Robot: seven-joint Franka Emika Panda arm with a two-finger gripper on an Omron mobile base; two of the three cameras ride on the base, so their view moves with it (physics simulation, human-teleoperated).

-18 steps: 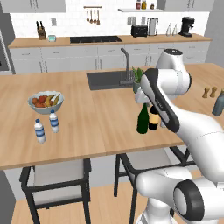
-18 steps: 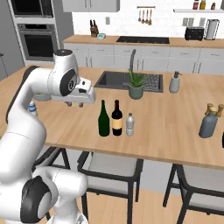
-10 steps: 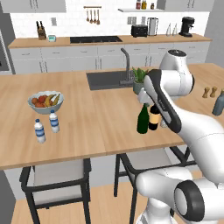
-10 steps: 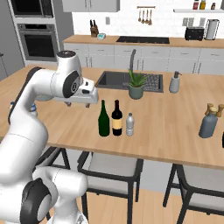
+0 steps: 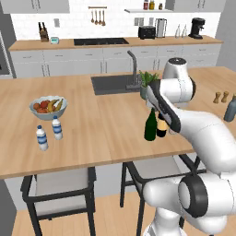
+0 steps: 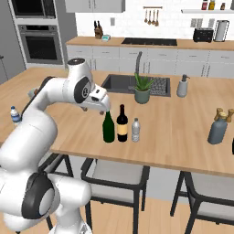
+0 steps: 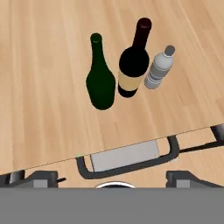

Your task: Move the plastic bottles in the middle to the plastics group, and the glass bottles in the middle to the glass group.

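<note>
End effector (image 7: 112, 177) hangs released, jaws spread wide, grasping nothing, above the tabletop (image 7: 39, 65). Directly below and ahead of it stand three upright bottles in a row: dark green bottle (image 7: 100, 76), just beside it the near-black bottle with tan label (image 7: 132, 65), then the small clear plastic bottle (image 7: 159, 69). Blue-labelled water bottles (image 5: 49, 132) sit well apart to its left; grey-blue bottle (image 6: 218, 128) well apart to its right
</note>
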